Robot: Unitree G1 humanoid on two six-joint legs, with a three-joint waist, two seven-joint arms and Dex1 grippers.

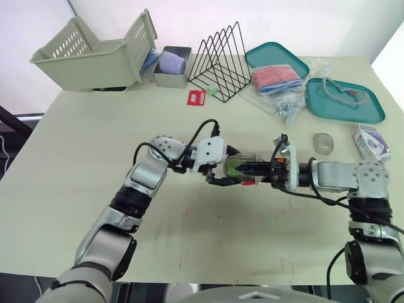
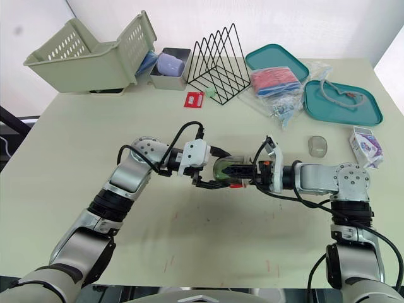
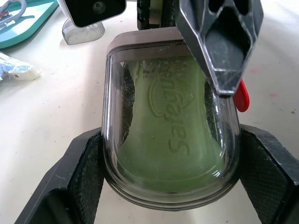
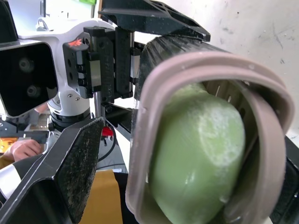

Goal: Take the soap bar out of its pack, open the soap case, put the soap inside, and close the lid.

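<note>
A clear soap case (image 1: 242, 165) with a taupe rim is held above the middle of the table, between my two grippers. The green soap bar (image 3: 170, 135) lies inside it. My left gripper (image 1: 226, 172) is shut on the case, one black finger (image 3: 77, 184) pressing each side. My right gripper (image 1: 257, 170) faces it from the other end, open. One of its fingers (image 4: 77, 163) stands a little apart from the case's rim (image 4: 140, 140); the other lies along the opposite side. The white and purple soap pack (image 1: 371, 140) lies at the right edge of the table.
A small clear container (image 1: 323, 142) sits left of the pack. Along the back stand a beige basket (image 1: 95, 47), a grey bin (image 1: 172, 66), a black wire rack (image 1: 221, 60) and two teal trays (image 1: 344, 101). A red card (image 1: 197, 96) lies before the rack.
</note>
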